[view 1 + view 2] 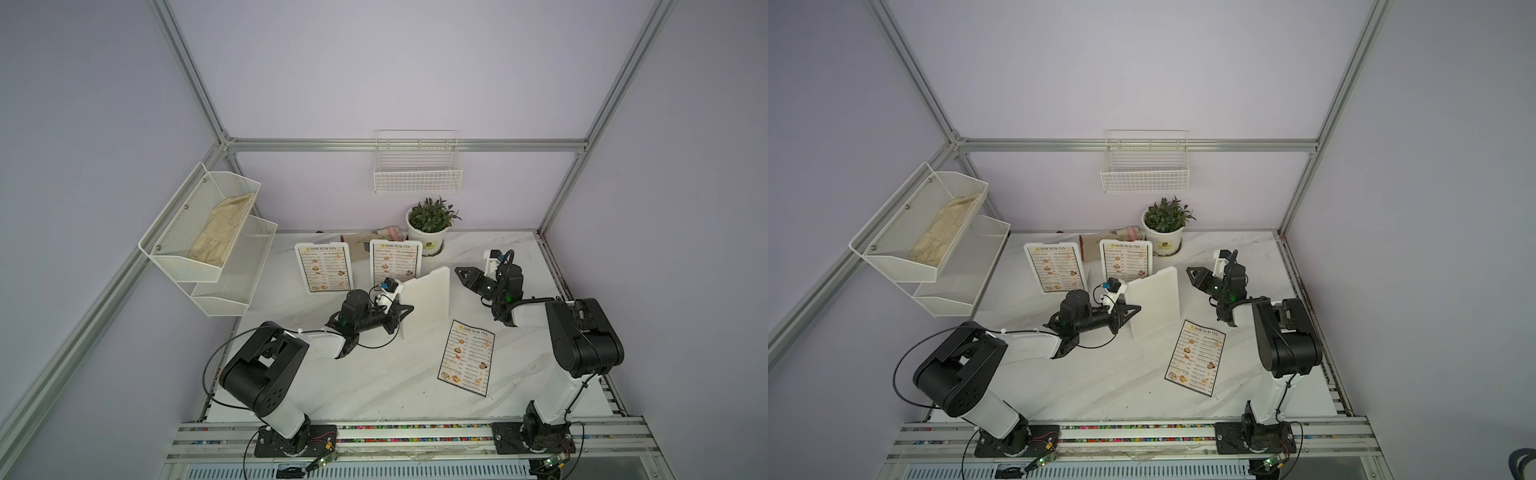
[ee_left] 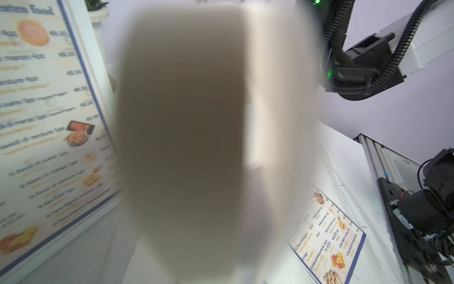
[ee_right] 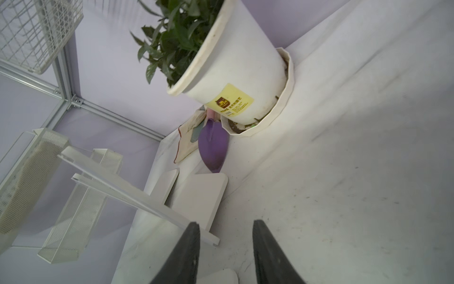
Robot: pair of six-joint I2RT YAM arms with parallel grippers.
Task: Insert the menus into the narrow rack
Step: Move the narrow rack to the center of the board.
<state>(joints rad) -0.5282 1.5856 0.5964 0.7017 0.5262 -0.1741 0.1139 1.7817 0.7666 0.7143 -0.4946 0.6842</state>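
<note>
One menu (image 1: 467,357) lies flat on the marble table right of centre, also in the left wrist view (image 2: 329,241). Two more menus (image 1: 324,268) (image 1: 395,262) stand upright in white holders at the back. A white narrow rack (image 1: 426,301) stands on edge mid-table with its blank back to the camera. My left gripper (image 1: 404,309) is shut on its left edge. This rack fills the left wrist view as a blur (image 2: 181,123). My right gripper (image 3: 226,246) is open and empty, hovering just right of the rack's top corner (image 1: 461,272).
A potted plant (image 1: 430,232) stands at the back, with a purple trowel (image 3: 213,145) and a cloth (image 3: 189,137) beside it. A wire basket (image 1: 417,168) hangs on the back wall. A two-tier mesh shelf (image 1: 208,237) on the left wall holds beige fabric.
</note>
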